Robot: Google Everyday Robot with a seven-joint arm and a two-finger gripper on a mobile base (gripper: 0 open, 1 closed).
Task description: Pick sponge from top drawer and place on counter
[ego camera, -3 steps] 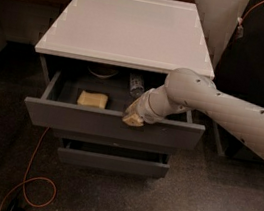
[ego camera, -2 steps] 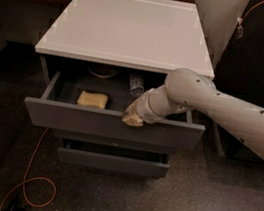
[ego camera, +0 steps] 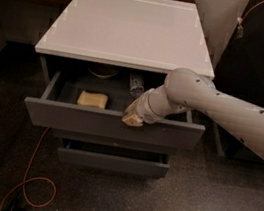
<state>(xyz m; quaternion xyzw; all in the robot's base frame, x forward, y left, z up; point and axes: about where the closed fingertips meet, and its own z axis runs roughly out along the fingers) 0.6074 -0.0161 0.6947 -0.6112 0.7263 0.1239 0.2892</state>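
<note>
While sponge [ego camera: 92, 99] lies in open top drawer [ego camera: 113, 124], gripper [ego camera: 132, 118] hovers nearby at front wall; grip state unclear.

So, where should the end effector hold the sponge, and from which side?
Probably the two long edges, from straight above: the sponge lies flat in the open drawer, top face free. The end effector is at the drawer front, right of it.

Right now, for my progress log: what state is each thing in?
top drawer: pulled open.
sponge: lying flat inside it, not held.
gripper: at the drawer's front edge, right of the sponge, apart from it.
lower drawer: slightly out.
counter: no sponge on it yet.
</note>
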